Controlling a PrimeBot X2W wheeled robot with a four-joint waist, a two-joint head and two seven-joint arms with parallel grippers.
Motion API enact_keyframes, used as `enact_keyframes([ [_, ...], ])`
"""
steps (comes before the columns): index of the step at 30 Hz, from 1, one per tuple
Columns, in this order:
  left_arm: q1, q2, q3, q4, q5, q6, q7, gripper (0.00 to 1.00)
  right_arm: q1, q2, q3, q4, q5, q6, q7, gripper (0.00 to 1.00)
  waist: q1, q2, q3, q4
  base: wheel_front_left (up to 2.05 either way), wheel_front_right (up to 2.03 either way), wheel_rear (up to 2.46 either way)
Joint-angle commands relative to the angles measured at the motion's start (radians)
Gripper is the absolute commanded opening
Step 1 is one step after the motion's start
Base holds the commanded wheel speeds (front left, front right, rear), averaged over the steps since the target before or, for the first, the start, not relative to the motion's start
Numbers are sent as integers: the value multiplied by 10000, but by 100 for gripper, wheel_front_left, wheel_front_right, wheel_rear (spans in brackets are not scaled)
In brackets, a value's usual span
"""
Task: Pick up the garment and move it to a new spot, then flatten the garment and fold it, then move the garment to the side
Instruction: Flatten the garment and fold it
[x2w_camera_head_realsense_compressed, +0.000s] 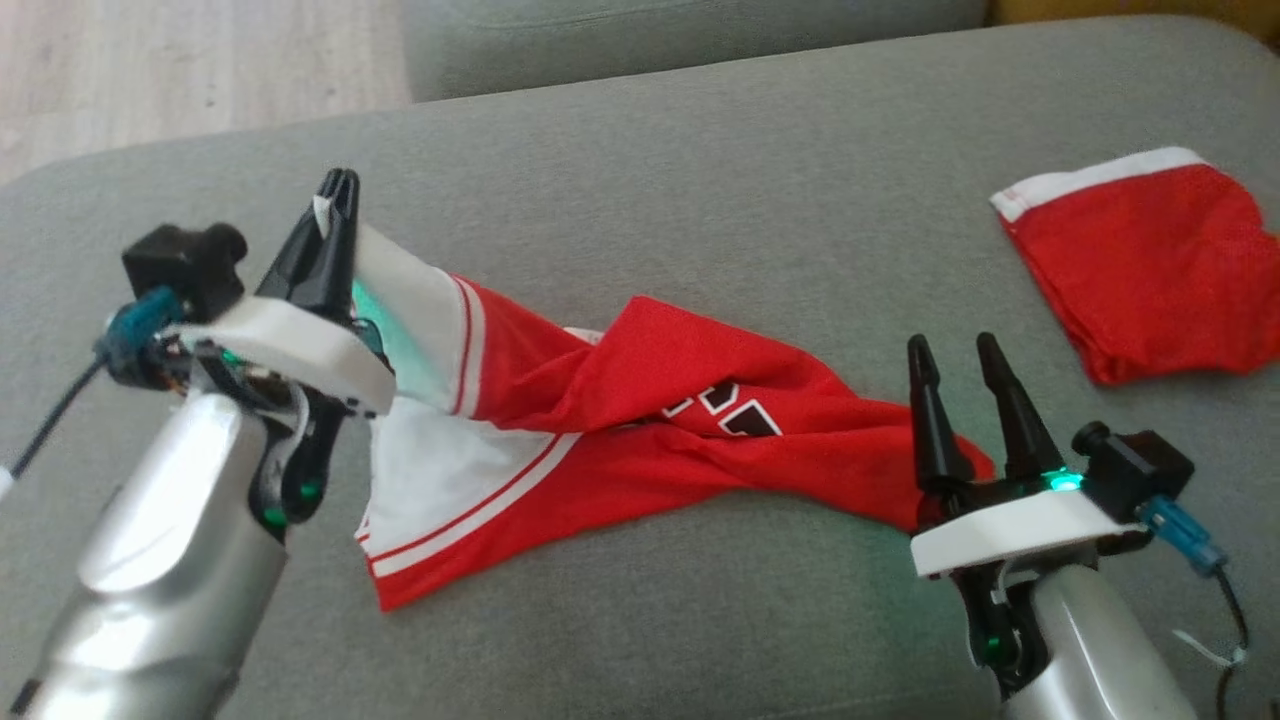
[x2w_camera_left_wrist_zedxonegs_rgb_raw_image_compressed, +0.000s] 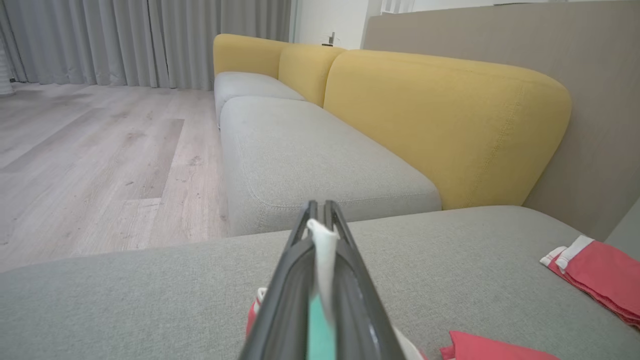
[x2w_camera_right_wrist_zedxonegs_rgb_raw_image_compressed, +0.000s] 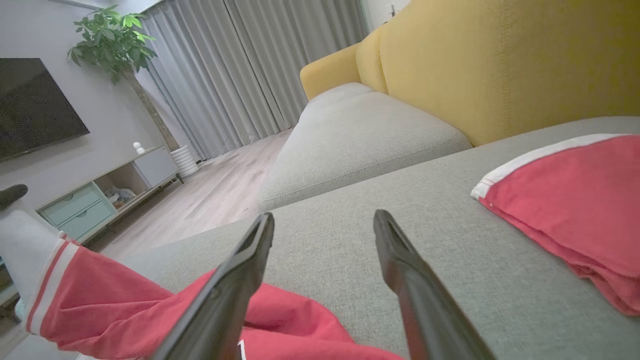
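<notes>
Item: red-and-white mesh jersey (x2w_camera_head_realsense_compressed: 640, 400), on grey fabric sofa cushion (x2w_camera_head_realsense_compressed: 700, 180). At jersey's left end: my left gripper (x2w_camera_head_realsense_compressed: 340, 192). At its right end: my right gripper (x2w_camera_head_realsense_compressed: 953, 345). Behind-right of jersey, apart: folded red cloth (x2w_camera_head_realsense_compressed: 1150, 260).

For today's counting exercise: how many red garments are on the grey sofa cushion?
2. A twisted red-and-white sports garment lies across the middle, its white end pinched in the left gripper; a folded red garment with a white band lies at the right. None looks hidden.

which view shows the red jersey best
Head view: the whole red jersey lies across the cushion, white end pinched in the left gripper. Left wrist view catches a white strip between the fingers; right wrist view, red folds and striped hem.
</notes>
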Motion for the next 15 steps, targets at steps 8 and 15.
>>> enact_keyframes([
  [8, -2059, 759, 700, -240, -172, 539, 1553, 0, -362, -26, 624, -477, 331, -9, -109, 100, 1, 0, 704, -980, 0, 0, 0],
  [15, -4382, 1347, 869, 1526, 407, 886, 2175, 0, -893, -26, 1025, -729, 639, -9, -109, 100, 1, 0, 1643, -1904, 0, 0, 0],
])
